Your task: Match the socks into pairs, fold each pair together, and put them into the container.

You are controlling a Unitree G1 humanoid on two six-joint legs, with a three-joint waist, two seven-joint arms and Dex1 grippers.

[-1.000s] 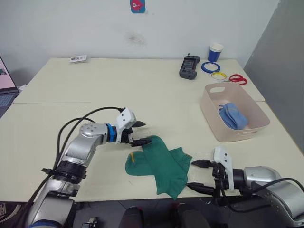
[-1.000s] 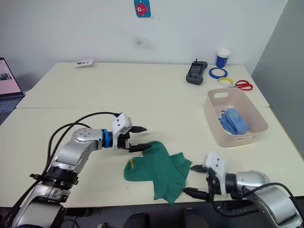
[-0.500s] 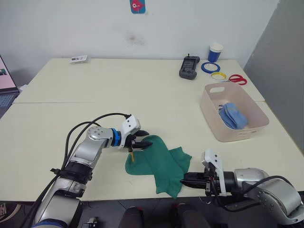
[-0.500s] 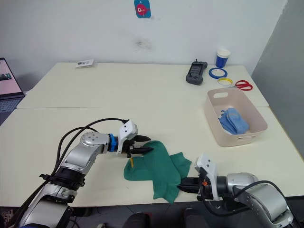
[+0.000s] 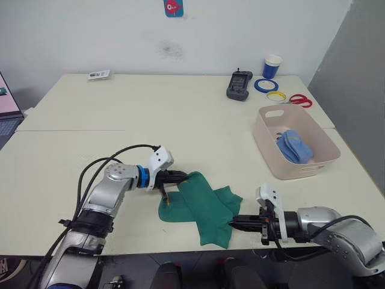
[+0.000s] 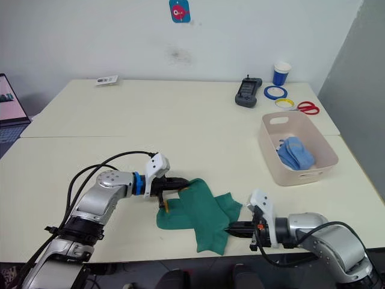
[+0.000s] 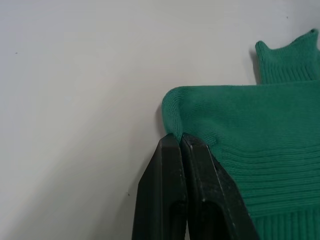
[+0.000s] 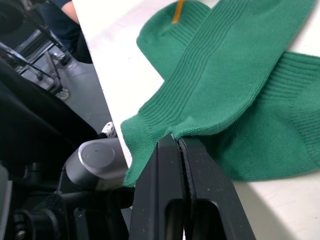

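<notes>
Both grippers, open a second ago, now pinch the green socks (image 5: 201,205) at opposite edges; soft knit, best held by its hems.

Silver arms, blue wrist ring, black cables, black-fingered left tool (image 5: 175,176)

A cream table (image 5: 180,114) carries green socks (image 5: 204,205) at lower centre, a pink container (image 5: 295,165) at right, and a black device (image 5: 239,85), blue cup (image 5: 272,66), tape rolls (image 5: 269,89) and red scissors (image 5: 299,100) at upper right.
</notes>
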